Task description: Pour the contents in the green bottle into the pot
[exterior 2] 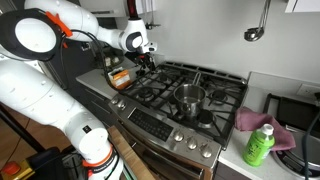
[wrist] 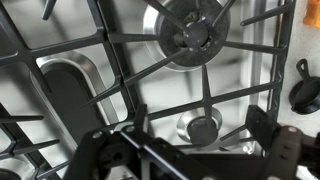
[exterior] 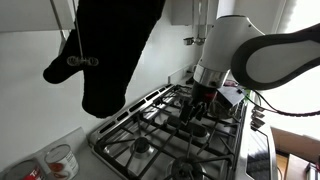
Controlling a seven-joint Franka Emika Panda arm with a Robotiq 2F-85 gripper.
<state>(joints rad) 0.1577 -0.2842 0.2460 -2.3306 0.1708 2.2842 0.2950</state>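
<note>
The green bottle [exterior 2: 259, 144] stands upright next to a pink cloth on the counter beside the stove, far from my gripper. My gripper [exterior 2: 148, 62] hangs over the far burners at the opposite end of the stove; it also shows in an exterior view [exterior: 195, 106]. In the wrist view the gripper [wrist: 185, 150] is open and empty, its dark fingers spread above a small burner [wrist: 200, 125] and the black grates. I cannot make out the dark grey pot in any view.
A small shiny steel pot [exterior 2: 190, 97] sits on a middle burner. A black oven mitt [exterior: 110, 50] hangs in front of one camera. A brown-orange item [exterior 2: 118, 77] stands by the stove near the gripper. A large burner [wrist: 190, 35] lies ahead of the fingers.
</note>
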